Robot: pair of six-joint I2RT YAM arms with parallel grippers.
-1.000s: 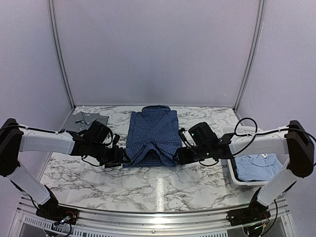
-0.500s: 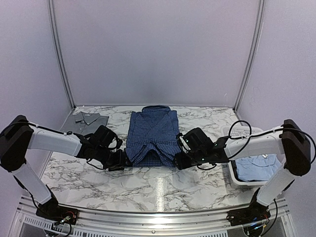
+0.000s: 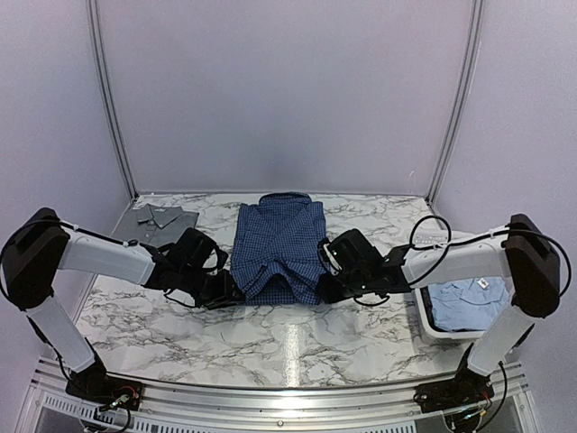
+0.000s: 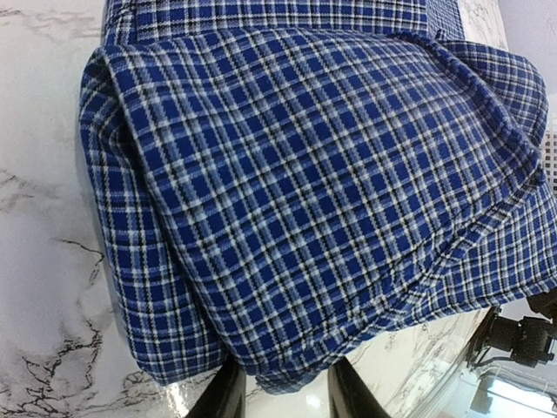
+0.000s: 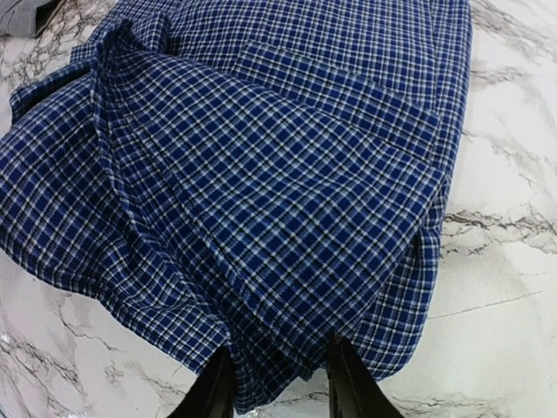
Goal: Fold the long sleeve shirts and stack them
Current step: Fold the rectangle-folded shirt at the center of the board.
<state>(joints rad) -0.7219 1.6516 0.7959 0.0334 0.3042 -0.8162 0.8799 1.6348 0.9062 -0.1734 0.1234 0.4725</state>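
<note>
The dark blue check shirt (image 3: 279, 239) lies partly folded in the middle of the marble table, collar at the far end and its near end bunched in layers. My left gripper (image 3: 225, 290) is low at its near left corner. In the left wrist view (image 4: 278, 396) the jaws stand apart with the shirt (image 4: 305, 174) hem lying between them. My right gripper (image 3: 326, 289) is at the near right corner, and in the right wrist view (image 5: 278, 383) it is open astride the shirt (image 5: 287, 174) hem. The grey shirt (image 3: 160, 219) lies folded at the far left. The light blue shirt (image 3: 469, 302) lies in a basket.
A white basket (image 3: 431, 327) stands at the right of the table, behind my right forearm. Walls close the table at the back and both sides. Bare marble lies between the check shirt and the near rail.
Both arms have drawn in closer to the shirt's near corners and sunk lower. The shirt itself has hardly moved.
</note>
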